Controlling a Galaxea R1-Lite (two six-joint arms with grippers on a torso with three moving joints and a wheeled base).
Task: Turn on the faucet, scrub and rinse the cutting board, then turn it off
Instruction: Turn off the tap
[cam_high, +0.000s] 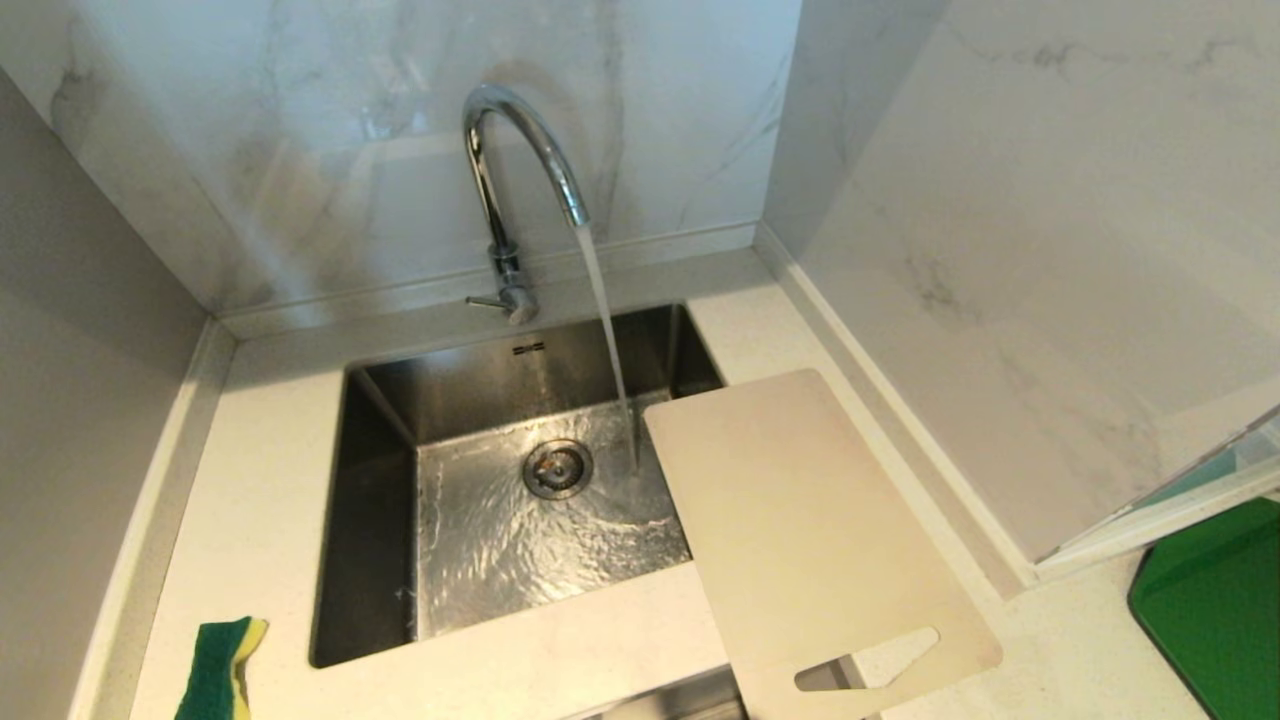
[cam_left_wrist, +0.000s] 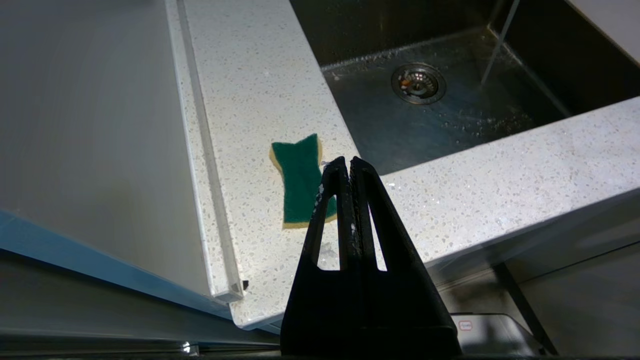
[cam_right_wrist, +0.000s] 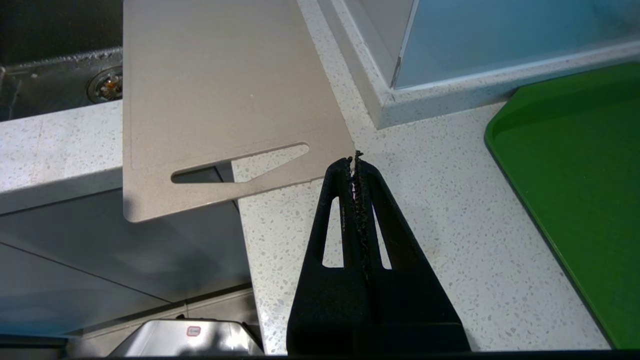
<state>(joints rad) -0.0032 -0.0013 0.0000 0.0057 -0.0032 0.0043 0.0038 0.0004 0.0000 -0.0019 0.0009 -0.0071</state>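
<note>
Chrome gooseneck faucet (cam_high: 515, 160) w/ a high arched spout is running, thin stream of water (cam_high: 608, 330) dropping into the stainless sink (cam_high: 380, 480), rippled wet sheet over the brushed steel floor, round metal drain strainer (cam_high: 557, 468) roughly mid-basin. Thin side lever sticks out at the faucet base. Countertop (cam_high: 260, 480) is pale speckled stone, walls behind are glossy marble-look panels.

Cutting board (cam_high: 800, 530) = big thin off-white plastic rectangle, rounded corners, matte surface, slanted elongated handle slot at the near end. It lies flat on the counter on the right side of the sink, far corner hanging over the basin, near end sticking out past the counter's front edge. The stream lands just beside its far left edge.

Green/yellow scrub sponge (cam_left_wrist: 301, 179), waisted shape, sits on the counter left of the sink. Smooth green tray (cam_right_wrist: 575, 190) w/ a rounded corner lies far right.

Left gripper (cam_left_wrist: 348, 161): black tapered fingers pressed together, nothing in them, tips hanging above the counter next to the sponge. Right gripper (cam_right_wrist: 354, 159): also fully closed, empty, tips over the counter right by the board's near right corner; not touching.
</note>
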